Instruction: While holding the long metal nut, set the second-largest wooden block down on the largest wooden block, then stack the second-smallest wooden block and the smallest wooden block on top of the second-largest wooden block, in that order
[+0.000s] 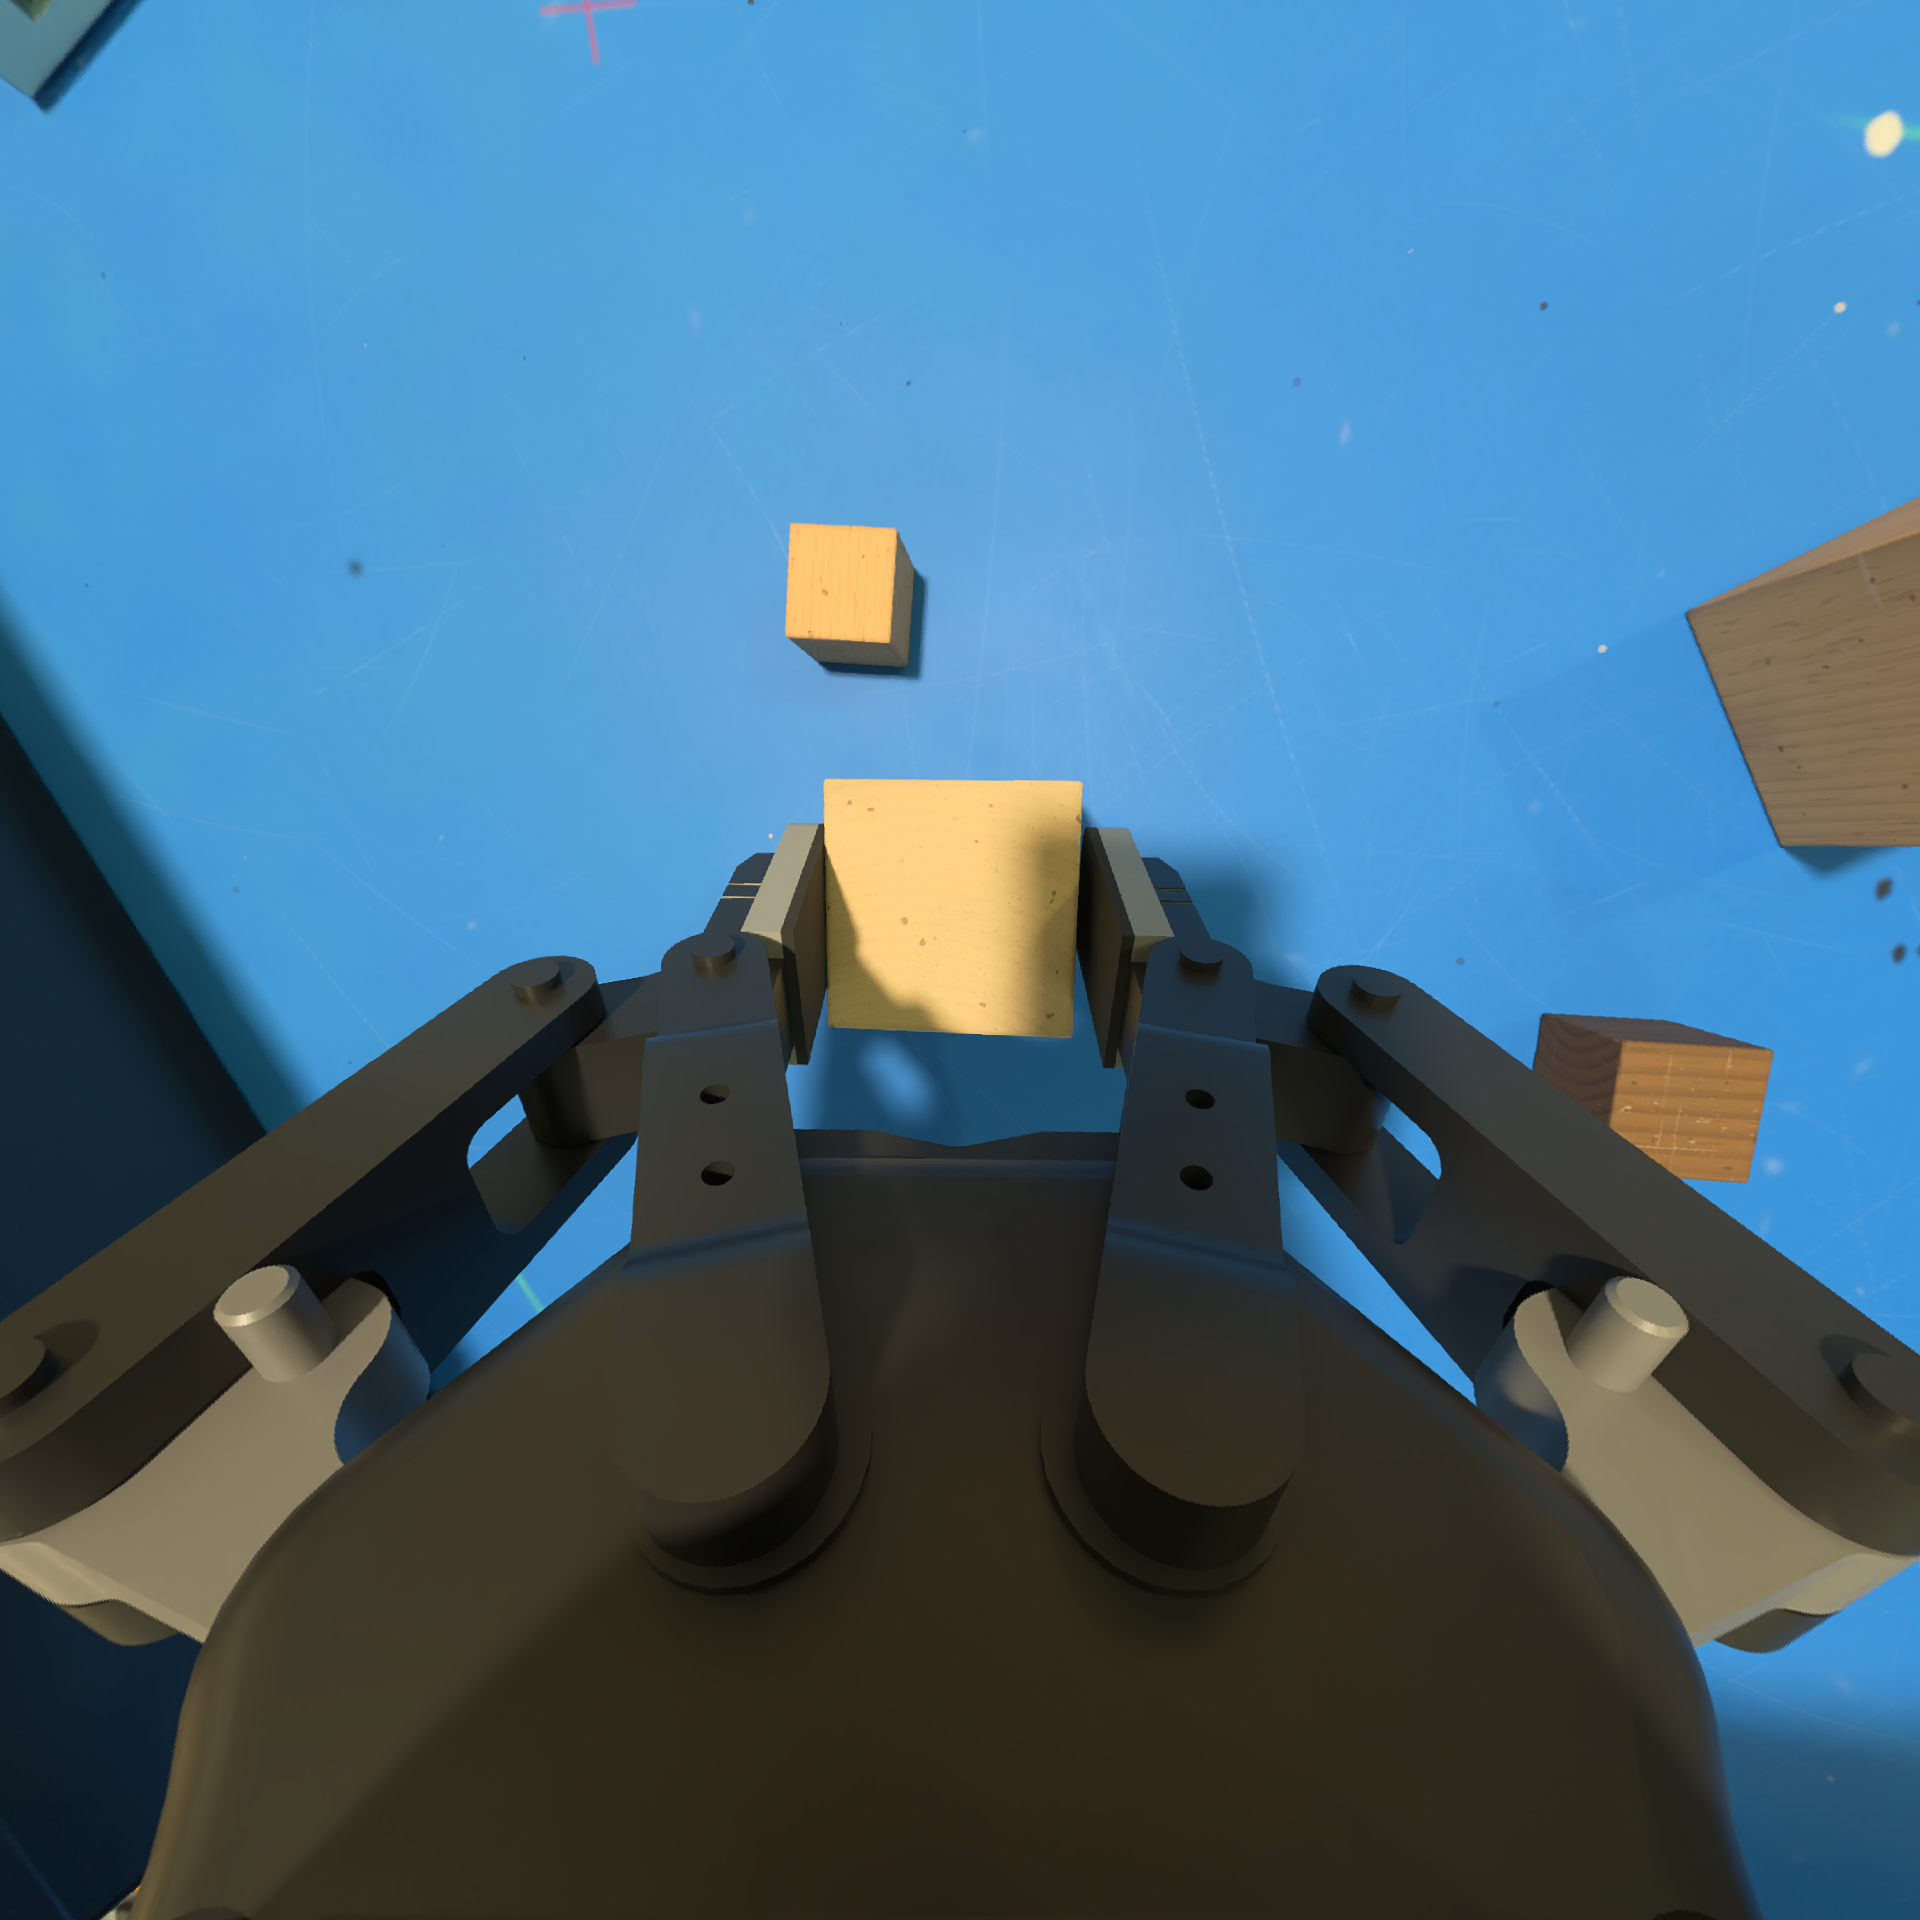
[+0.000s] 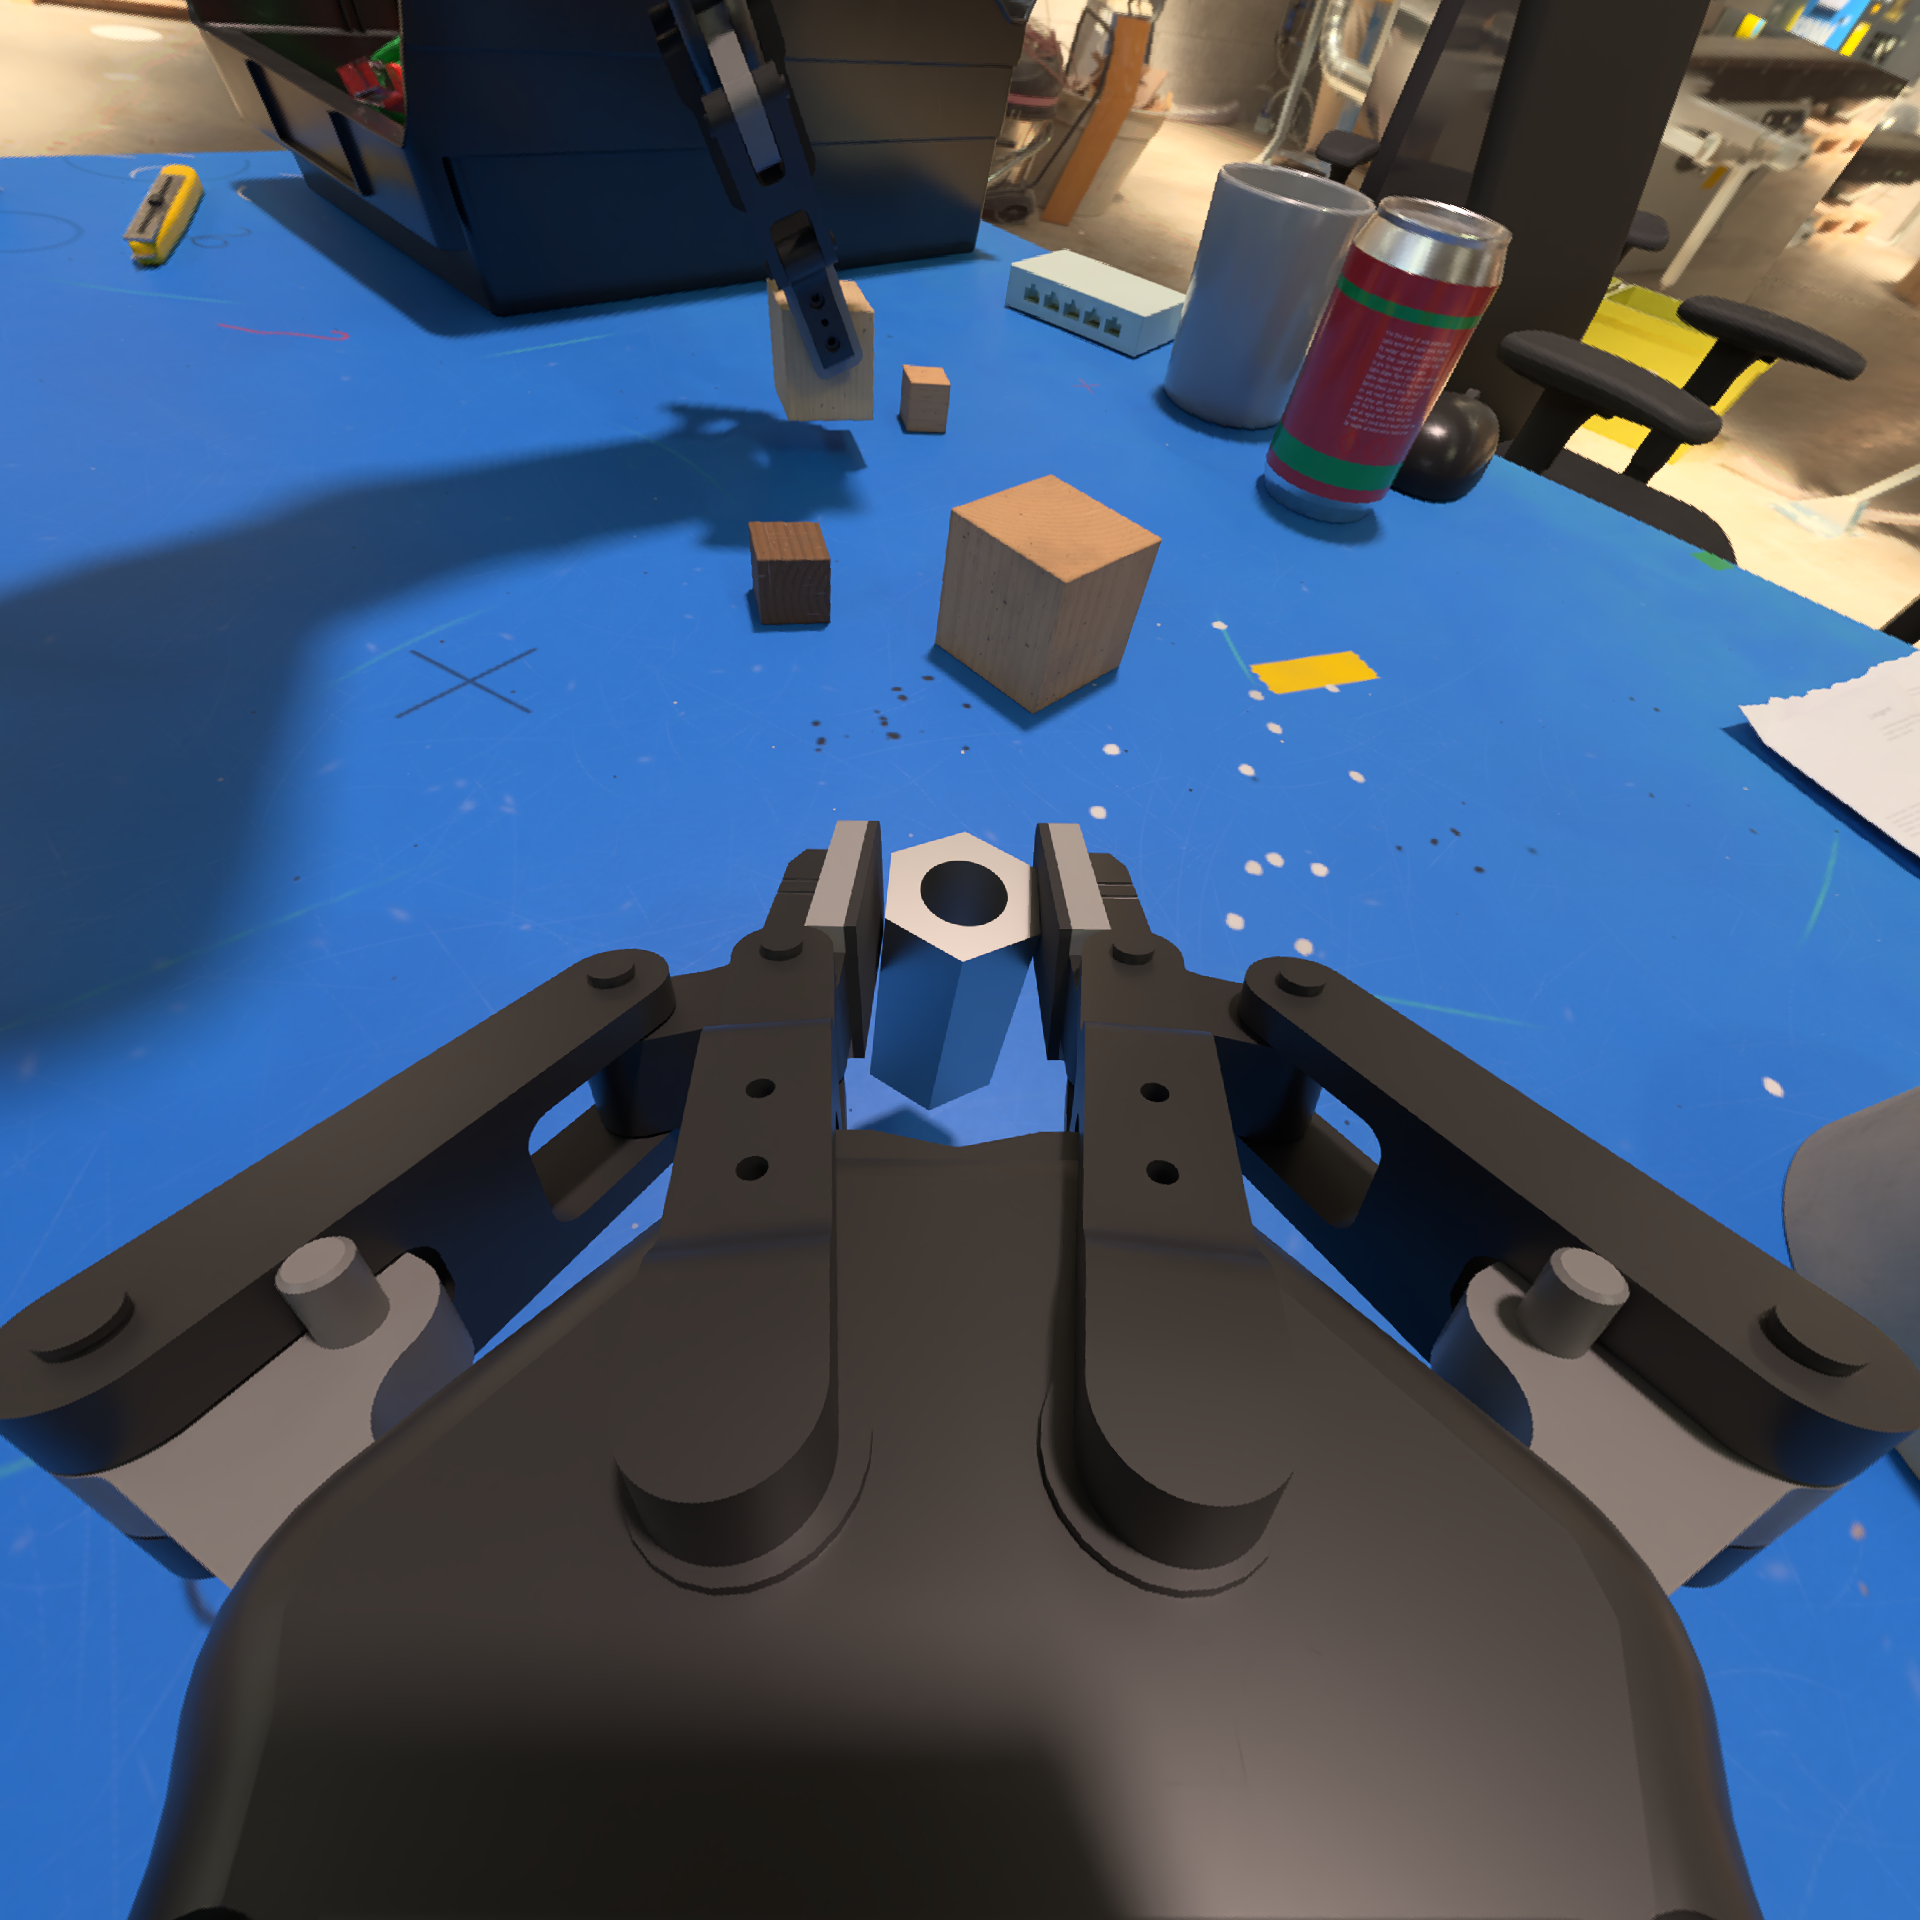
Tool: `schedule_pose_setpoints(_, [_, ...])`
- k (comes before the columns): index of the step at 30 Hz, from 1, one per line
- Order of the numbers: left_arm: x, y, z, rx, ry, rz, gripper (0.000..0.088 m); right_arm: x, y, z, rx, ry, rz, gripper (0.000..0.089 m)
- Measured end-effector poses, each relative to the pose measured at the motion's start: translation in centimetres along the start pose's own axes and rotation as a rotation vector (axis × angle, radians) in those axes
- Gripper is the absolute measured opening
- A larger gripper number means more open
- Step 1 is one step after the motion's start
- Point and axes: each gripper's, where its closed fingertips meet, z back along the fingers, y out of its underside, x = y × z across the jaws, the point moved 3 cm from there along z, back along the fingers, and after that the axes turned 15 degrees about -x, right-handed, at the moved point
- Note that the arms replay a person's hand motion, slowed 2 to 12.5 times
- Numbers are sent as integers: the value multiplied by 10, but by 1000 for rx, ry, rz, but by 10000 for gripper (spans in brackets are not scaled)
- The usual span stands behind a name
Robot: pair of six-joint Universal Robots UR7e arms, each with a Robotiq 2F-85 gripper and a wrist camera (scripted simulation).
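Observation:
My left gripper (image 1: 952, 862) is shut on a pale wooden block (image 1: 952, 935), the second-largest, low over the blue table. It also shows far off in the right wrist view (image 2: 821, 322) with that block (image 2: 805, 384). The smallest block (image 1: 847, 592) sits just beyond it (image 2: 925, 398). The largest block (image 1: 1829, 686) stands to the right (image 2: 1044, 592). A dark brown block (image 1: 1662, 1096), the second-smallest, lies nearer (image 2: 790, 571). My right gripper (image 2: 961, 862) is shut on the long hexagonal metal nut (image 2: 961, 904), held above the table.
A grey cup (image 2: 1262, 301), a red can (image 2: 1387, 353), a black round object (image 2: 1449, 447) and a white box with ports (image 2: 1091, 301) stand at the back right. A dark bin (image 2: 623, 156) is at the back. Paper (image 2: 1849, 748) lies right.

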Motion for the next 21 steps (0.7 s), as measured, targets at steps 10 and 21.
schedule_pose_setpoints(10, [-13, -22, 13, -91, 87, -111, 417, 0, 1, 0, 4, 1, 1, 261])
schedule_pose_setpoints(21, [-42, -47, 36, -199, 229, -301, 417, -1, 2, 0, 8, 3, 4, 261])
